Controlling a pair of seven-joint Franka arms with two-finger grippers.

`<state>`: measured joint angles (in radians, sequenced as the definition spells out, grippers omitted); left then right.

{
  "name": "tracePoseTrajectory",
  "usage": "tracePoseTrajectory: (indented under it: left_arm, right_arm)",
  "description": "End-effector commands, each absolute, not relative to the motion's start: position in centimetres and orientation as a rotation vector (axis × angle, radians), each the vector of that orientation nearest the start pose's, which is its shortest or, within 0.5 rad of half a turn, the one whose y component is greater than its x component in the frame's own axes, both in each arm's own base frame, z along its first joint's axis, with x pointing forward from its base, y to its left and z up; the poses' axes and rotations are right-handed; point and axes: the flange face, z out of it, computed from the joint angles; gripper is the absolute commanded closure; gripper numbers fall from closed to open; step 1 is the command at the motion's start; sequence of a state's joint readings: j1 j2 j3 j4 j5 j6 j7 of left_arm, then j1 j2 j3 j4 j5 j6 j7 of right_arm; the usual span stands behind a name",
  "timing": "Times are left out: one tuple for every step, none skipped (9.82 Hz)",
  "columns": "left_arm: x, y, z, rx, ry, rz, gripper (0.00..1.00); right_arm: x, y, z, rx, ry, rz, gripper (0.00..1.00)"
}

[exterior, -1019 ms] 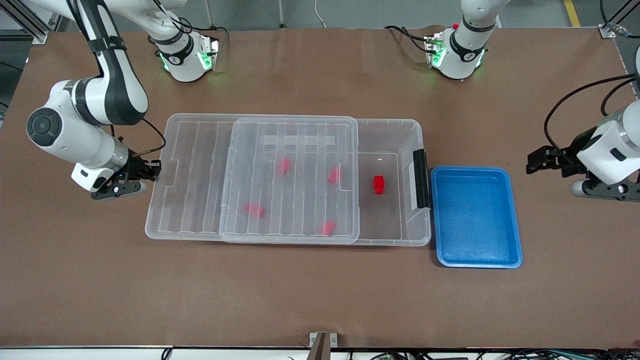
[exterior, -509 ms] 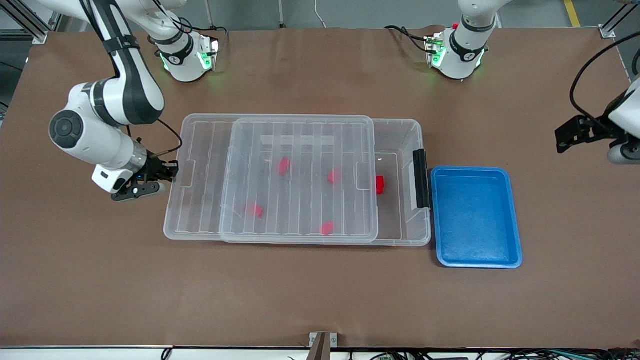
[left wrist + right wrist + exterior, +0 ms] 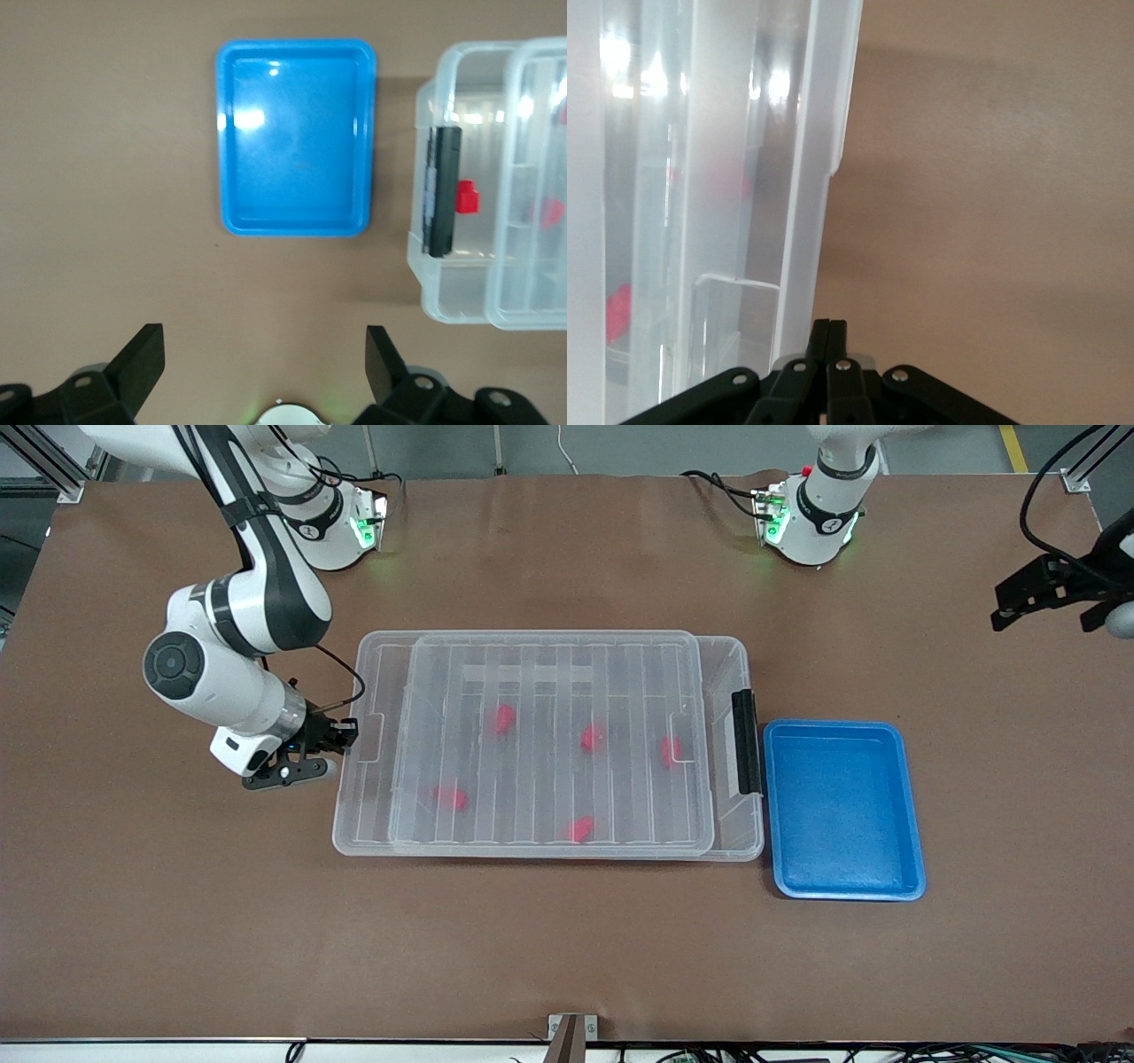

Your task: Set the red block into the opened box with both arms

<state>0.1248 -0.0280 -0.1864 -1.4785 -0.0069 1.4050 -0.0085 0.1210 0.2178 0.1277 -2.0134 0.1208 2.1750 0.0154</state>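
The clear box [image 3: 741, 657] lies mid-table with its ribbed lid [image 3: 549, 691] lying over most of it. The lid overhangs the box at the right arm's end, and a narrow strip stays uncovered by the black latch bar [image 3: 745, 741]. Several red blocks [image 3: 503, 718] show through the lid; one red block [image 3: 669, 751] lies nearest the latch. My right gripper [image 3: 347, 735] is shut, its tips against the lid's end tab [image 3: 824, 133]. My left gripper [image 3: 1001, 609] hangs open and empty over the bare table at the left arm's end. Its wrist view shows the box [image 3: 452, 292] and a red block [image 3: 467, 197].
A blue tray [image 3: 842, 810] stands empty right beside the box's latch end, toward the left arm's end of the table. Both arm bases [image 3: 811, 522] stand along the table edge farthest from the front camera.
The right gripper has pushed the lid toward the latch end, and the lid now covers the red block that lay exposed. The left gripper has drawn away from the tray toward the table's corner.
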Motion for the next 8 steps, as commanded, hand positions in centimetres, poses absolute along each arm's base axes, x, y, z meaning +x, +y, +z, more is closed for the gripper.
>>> tracePoseTrajectory:
  left_arm:
    - [51.1, -5.1, 65.0, -3.150, 0.026, 0.129, 0.00]
    - [50.9, -6.1, 65.0, -3.144, 0.013, 0.131, 0.00]
    - [50.7, -7.2, 65.2, -3.137, 0.043, 0.123, 0.00]
    - [50.9, -7.3, 65.4, -3.141, 0.044, 0.109, 0.00]
    - [51.1, -7.2, 65.5, -3.141, 0.041, 0.100, 0.00]
    - [51.0, -7.0, 65.6, -3.141, 0.041, 0.099, 0.00]
    - [51.0, -6.6, 65.6, -3.142, 0.034, 0.104, 0.00]
    - [51.1, -6.1, 65.6, -3.144, 0.018, 0.107, 0.00]
  right_arm:
    - [57.4, 16.8, 33.7, -2.988, -0.197, 0.114, 1.00]
    - [57.5, 17.3, 33.6, -2.986, -0.183, 0.115, 1.00]
    - [57.6, 17.8, 33.6, -2.983, -0.184, 0.115, 1.00]
    - [57.7, 18.0, 33.6, -2.982, -0.187, 0.099, 1.00]
    - [57.6, 18.4, 33.5, -2.980, -0.197, 0.100, 1.00]
    - [57.6, 18.3, 33.5, -2.981, -0.195, 0.100, 1.00]
    - [57.6, 18.2, 33.2, -2.982, -0.196, 0.110, 1.00]
    - [57.7, 18.0, 33.2, -2.985, -0.201, 0.115, 1.00]
